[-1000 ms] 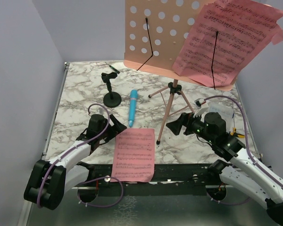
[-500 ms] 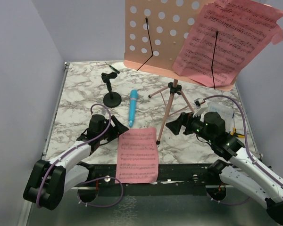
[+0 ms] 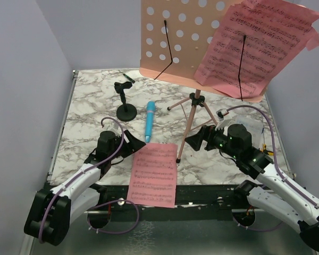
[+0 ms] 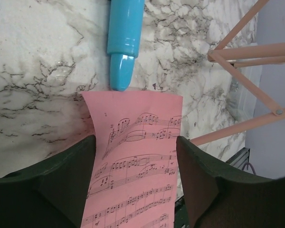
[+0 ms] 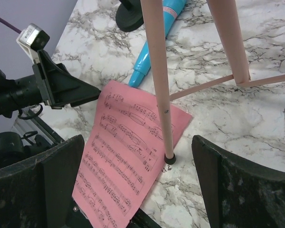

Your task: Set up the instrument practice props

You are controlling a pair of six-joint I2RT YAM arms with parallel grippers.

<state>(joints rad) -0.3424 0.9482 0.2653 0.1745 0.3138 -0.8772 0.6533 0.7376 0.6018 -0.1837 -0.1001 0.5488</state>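
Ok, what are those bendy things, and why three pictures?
Two robot arms, the left arm and the right arm, bolted at the near edge of the table. Each ends in two jaws for grabbing. The big picture is from a camera above and behind them. The other two are from wrist cameras; the dark shapes at the sides are the jaws. A pink music stand holds one page. A small black stand, a blue stick and a second page are on the table. All jaws are open: the left either side of the flat page, the right facing the stand's leg. Nothing is held.
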